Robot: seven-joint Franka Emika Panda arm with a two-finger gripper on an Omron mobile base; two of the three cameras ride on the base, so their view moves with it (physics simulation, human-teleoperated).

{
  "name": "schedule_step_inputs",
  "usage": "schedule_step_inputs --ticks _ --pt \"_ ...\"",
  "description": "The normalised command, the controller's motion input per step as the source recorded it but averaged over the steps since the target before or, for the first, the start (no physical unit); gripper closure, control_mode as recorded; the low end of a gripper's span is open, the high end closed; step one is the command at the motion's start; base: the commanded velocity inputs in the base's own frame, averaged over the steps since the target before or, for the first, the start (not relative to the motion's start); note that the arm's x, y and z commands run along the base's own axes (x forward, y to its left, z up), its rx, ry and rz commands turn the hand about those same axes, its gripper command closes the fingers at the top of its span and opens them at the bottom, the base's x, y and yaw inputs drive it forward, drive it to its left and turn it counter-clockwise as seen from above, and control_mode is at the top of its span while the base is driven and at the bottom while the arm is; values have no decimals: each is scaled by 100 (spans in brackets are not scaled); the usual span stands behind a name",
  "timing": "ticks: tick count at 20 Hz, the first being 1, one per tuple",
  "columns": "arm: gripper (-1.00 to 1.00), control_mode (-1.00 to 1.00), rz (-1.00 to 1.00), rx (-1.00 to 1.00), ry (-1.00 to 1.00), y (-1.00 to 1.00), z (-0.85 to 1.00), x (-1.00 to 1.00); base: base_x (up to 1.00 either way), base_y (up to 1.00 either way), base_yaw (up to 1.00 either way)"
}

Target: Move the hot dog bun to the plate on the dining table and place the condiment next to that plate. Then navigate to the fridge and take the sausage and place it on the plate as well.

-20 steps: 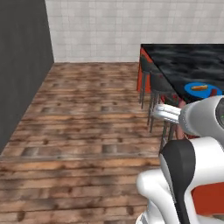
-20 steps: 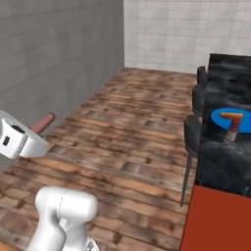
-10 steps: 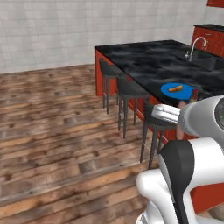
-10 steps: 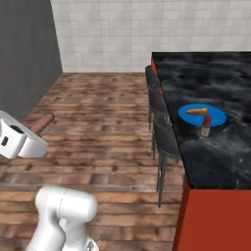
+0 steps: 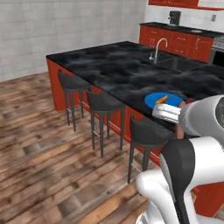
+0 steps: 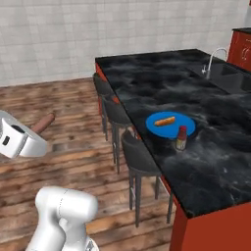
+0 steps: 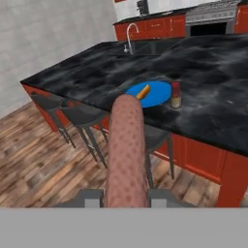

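My gripper [image 7: 126, 196] is shut on the sausage [image 7: 127, 150], a reddish-brown rod sticking straight out ahead in the hand view. From the right base view the sausage [image 6: 43, 123] juts from the white hand, over the wooden floor left of the dining table [image 6: 162, 83]. The blue plate [image 7: 157, 95] lies near the table's near edge, well ahead of the gripper, with the hot dog bun [image 7: 142, 91] on it. Just beside it stands the condiment [image 7: 176, 95], upright. Both base views show the plate [image 5: 151, 100] [image 6: 185, 125] with the bun [image 5: 161, 99] [image 6: 164, 120]; the condiment [image 6: 181, 138] stands at its near rim.
Three dark stools [image 5: 103, 103] [image 6: 139, 157] line the table's near side, between me and the plate. A sink with a faucet [image 5: 156, 50] is set into the far part of the top. Red wall cabinets [image 5: 179, 39] run behind. Open wooden floor [image 5: 39, 144] lies to the left.
The whole picture has swung: the base has turned, bringing the dining table and plate nearer and more central. The gripper has stayed shut on the sausage.
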Motion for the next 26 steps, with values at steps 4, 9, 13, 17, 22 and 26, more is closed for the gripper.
schedule_step_inputs --ticks 4,9,13,17,22,26 --pt "100 100 0 0 0 0 0 0 74 42 -53" --pt "100 100 0 0 0 0 0 0 52 46 -59" --pt "100 100 0 0 0 0 0 0 46 55 -62" --pt "100 100 0 0 0 0 0 0 44 54 -62" --pt "100 100 0 0 0 0 0 0 51 43 -58" --pt "100 100 0 0 0 0 0 0 63 39 -53"
